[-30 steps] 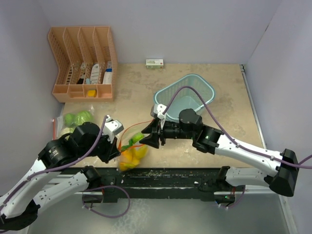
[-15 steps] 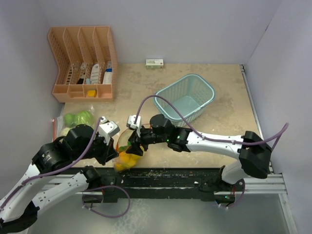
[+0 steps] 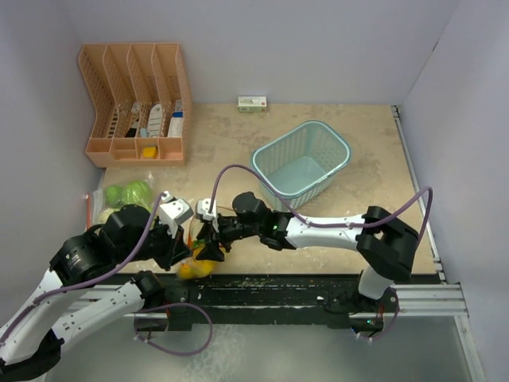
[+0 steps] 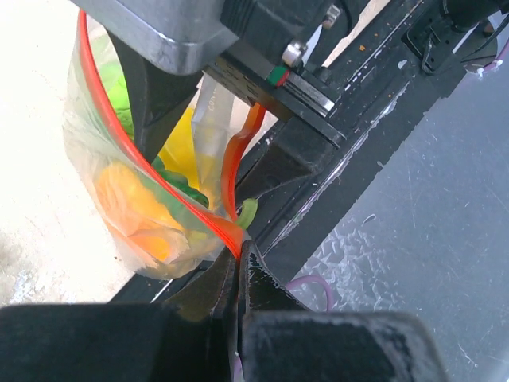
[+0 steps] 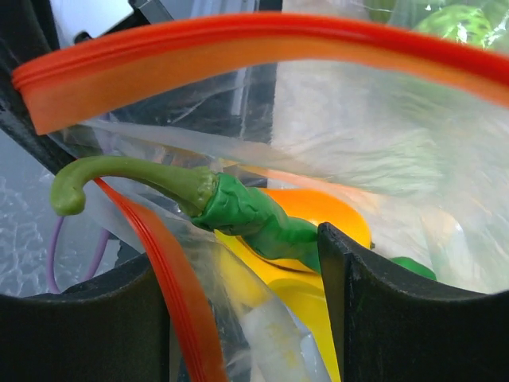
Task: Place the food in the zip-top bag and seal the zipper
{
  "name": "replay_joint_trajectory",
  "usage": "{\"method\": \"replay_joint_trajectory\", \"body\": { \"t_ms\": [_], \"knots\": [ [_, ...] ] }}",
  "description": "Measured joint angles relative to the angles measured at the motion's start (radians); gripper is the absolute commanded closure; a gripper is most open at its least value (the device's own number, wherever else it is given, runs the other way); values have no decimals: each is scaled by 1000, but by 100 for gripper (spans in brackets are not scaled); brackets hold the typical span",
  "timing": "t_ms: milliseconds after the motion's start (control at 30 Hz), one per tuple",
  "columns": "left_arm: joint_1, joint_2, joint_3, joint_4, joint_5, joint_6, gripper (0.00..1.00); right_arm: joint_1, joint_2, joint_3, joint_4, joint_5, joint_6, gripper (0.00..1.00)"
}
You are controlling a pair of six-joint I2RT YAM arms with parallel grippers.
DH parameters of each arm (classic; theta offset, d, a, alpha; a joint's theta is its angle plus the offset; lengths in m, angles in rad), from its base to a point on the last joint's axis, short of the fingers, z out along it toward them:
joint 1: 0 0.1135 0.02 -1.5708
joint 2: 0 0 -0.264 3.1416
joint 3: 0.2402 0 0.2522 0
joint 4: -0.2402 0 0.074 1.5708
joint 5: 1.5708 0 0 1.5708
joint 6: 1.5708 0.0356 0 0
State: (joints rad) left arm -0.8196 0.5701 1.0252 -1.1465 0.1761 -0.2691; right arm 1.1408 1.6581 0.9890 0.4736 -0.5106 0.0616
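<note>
At the near edge of the table, the left gripper is clamped shut on the red zipper of the bag, while the right gripper, jaws apart, straddles the chili at its mouth, above the fruits.

Table: organizer, teal basket, small box.

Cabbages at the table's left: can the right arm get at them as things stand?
Probably not directly. The right gripper sits in the mouth of the zip-top bag, and the left gripper, shut on that bag, lies with its arm between it and the cabbages.
</note>
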Motion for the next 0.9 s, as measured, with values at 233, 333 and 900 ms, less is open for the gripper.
{"method": "replay_joint_trajectory", "body": {
  "t_ms": [233, 333, 900],
  "knots": [
    [0, 1, -7, 2, 2, 0, 100, 6, 34, 14, 86, -56, 40, 49],
    [0, 1, -10, 3, 2, 0, 100, 7, 38, 16, 121, -68, 66, 61],
    [0, -10, -10, 15, -14, 0, 100, 17, 42, 43, 100, -60, 108, 100]
  ]
}}
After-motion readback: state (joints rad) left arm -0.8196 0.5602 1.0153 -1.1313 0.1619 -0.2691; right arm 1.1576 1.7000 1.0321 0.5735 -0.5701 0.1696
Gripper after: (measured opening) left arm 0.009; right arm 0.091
